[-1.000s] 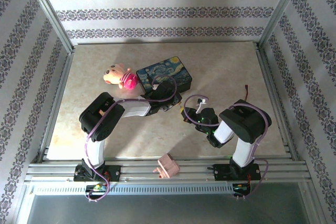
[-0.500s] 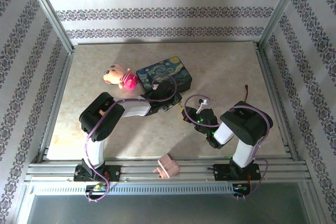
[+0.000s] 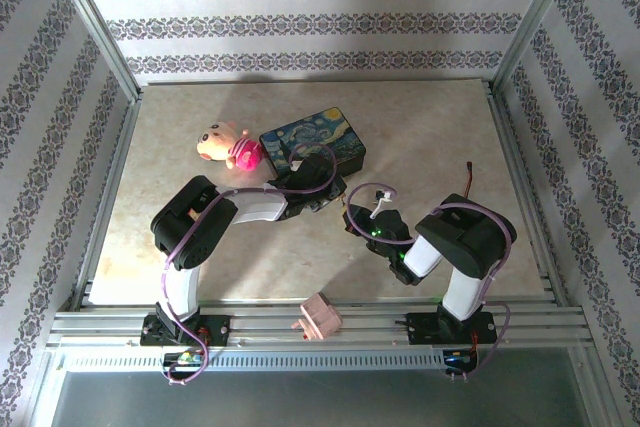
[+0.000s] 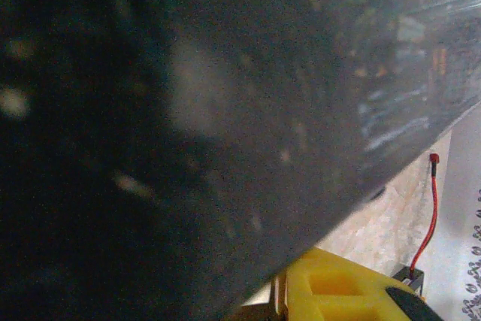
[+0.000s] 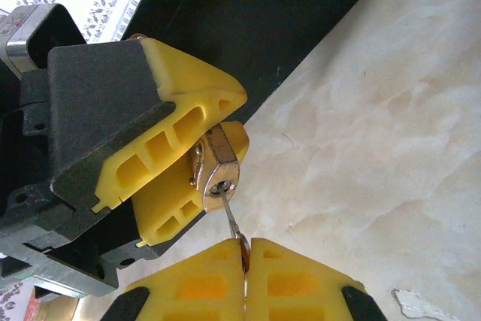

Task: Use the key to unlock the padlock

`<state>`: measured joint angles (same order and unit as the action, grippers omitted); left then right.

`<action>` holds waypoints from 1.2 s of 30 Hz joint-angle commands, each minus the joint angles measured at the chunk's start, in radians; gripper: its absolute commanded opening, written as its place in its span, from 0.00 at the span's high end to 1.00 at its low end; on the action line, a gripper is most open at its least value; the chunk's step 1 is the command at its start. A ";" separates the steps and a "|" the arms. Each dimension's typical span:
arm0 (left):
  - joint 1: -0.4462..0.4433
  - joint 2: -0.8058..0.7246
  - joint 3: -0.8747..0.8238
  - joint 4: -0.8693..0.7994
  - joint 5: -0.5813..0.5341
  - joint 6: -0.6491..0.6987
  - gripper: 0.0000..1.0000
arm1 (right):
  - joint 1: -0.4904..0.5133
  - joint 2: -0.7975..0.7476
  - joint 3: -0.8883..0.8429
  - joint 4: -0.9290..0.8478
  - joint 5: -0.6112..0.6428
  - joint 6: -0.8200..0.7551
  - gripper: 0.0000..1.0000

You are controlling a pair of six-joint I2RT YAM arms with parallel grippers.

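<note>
Padlock [image 5: 218, 165]: small brass body pinched btwn the yellow fingers of the L gripper [image 5: 239, 119], keyhole face turned toward the R gripper [image 5: 246, 261]. It sits just beside the dark side of the painted box [image 5: 263, 13].
Key [image 5: 231, 223]: thin sliver, head nipped in the R gripper, whose jaws are pressed together on it. The tip meets the keyhole; how deep it sits, can't tell.
Why held so: the L claw prob. acts as a vise so the lock won't spin. The R claw holds the key by its end, in line w/ the keyhole, likely ready for a wrist twist.
Top view: the two arms meet nose to nose on the table [image 3: 450, 137], just in front of the painted box; a pink plush toy [image 3: 228, 145] lies left of it. Lock & key are too small to tell apart here.
R wrist view: gives the close detail, i.e. key tip at keyhole.
L wrist view: blurred dark surface near the lens, prob. the box side; a yellow finger [image 4: 331, 295] at the bottom.
</note>
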<state>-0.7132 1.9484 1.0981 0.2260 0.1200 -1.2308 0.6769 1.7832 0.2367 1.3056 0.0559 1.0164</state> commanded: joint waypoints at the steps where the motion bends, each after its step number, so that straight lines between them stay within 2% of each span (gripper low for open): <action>1: -0.012 0.044 0.006 0.021 0.101 -0.058 0.75 | 0.015 0.002 0.031 0.071 -0.002 0.002 1.00; 18: -0.023 0.040 -0.002 0.016 0.099 -0.058 0.75 | 0.016 -0.017 0.013 0.080 0.027 0.031 1.00; 36: -0.026 0.041 0.006 0.017 0.111 -0.066 0.75 | -0.024 -0.031 -0.016 0.080 -0.008 0.036 1.00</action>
<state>-0.7139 1.9499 1.1000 0.2279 0.1207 -1.2343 0.6643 1.7786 0.2291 1.3136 0.0582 1.0492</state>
